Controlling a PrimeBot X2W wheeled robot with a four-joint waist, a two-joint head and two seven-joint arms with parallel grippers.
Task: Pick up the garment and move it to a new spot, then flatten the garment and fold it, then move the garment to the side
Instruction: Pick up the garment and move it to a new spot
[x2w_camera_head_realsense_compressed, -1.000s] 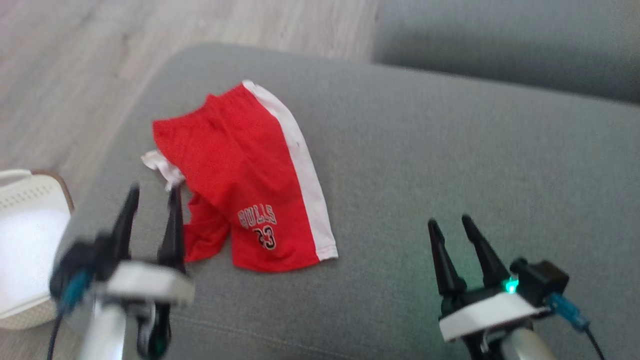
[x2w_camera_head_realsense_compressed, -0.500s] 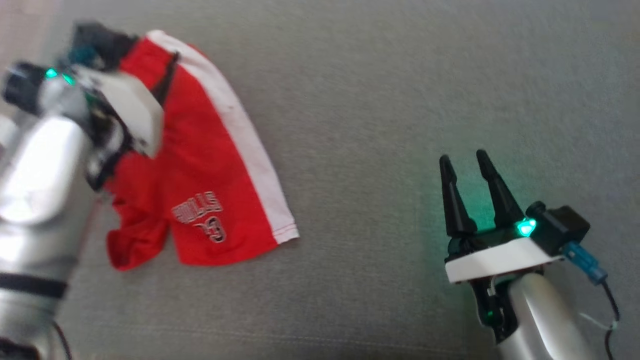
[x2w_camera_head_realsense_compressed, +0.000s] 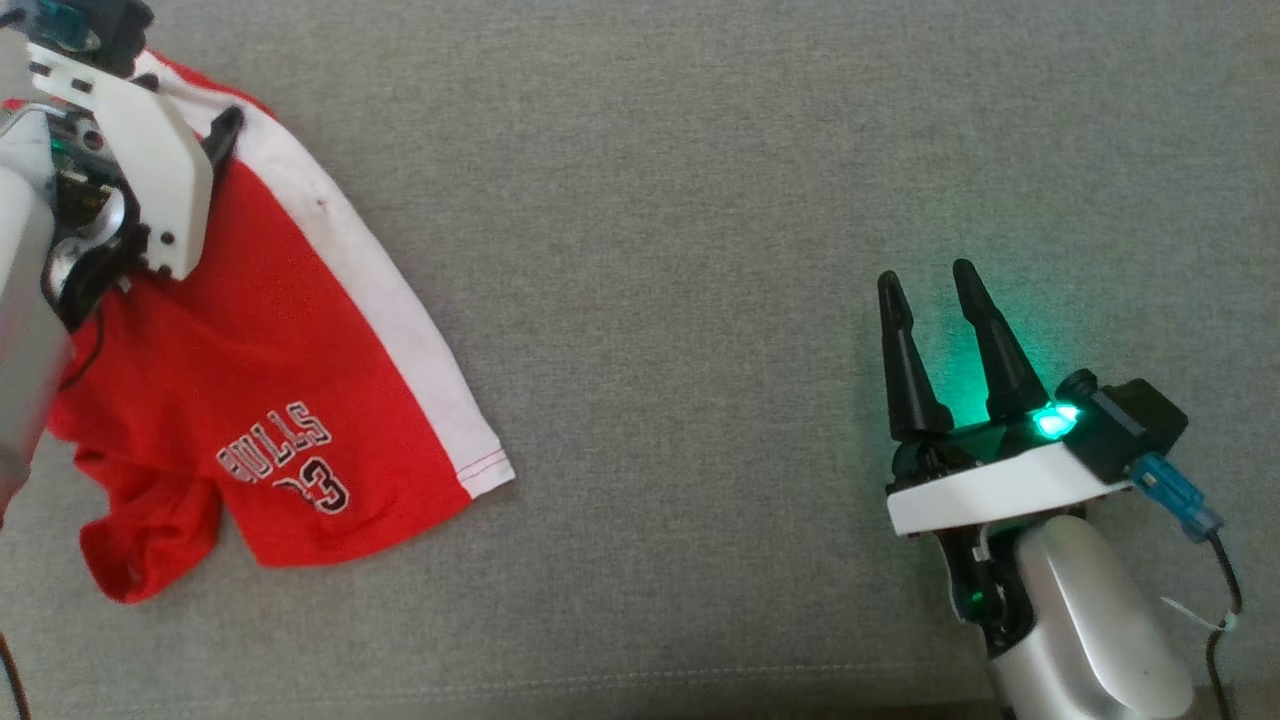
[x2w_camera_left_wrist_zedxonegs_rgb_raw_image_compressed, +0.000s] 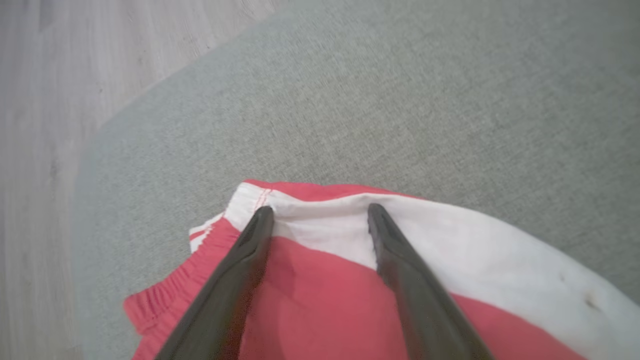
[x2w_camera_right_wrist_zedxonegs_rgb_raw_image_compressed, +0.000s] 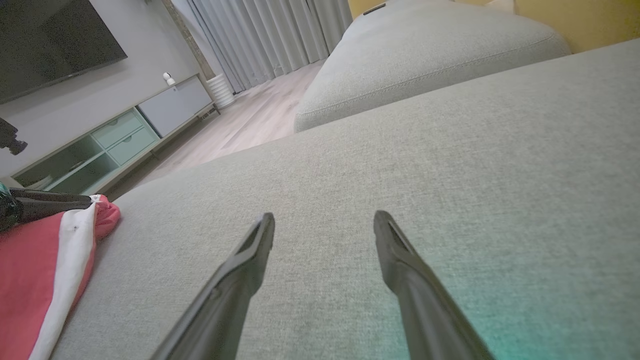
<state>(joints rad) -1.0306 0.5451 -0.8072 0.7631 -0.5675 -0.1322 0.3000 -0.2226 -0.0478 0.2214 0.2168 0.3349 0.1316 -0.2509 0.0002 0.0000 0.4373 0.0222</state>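
- The garment, red shorts with a white side stripe, lies on the grey sofa cushion, on its left part, close to the rounded far-left corner.
- Its long axis runs from the waistband, at the far end near that corner, down toward the near edge of the cushion, where the leg hems lie. It is partly flat, and the left leg is crumpled.
- The left gripper is directly over the waistband end. Its fingers are spread, and the tips stand on the white stripe at the top corner of the shorts, with no cloth between them yet. I cannot tell whether the tips press the cloth or are just above it.
- The right gripper is also spread and holds nothing. It is over bare cushion, well apart from the shorts, on their right.
- So the left arm is clearly the nearer one. In my judgement, the next move is to lower and close it on the waistband corner.
- Nothing lies between the left gripper and the cloth. Beyond the corner is only the wooden floor, so a pull in that direction could take the shorts off the cushion.
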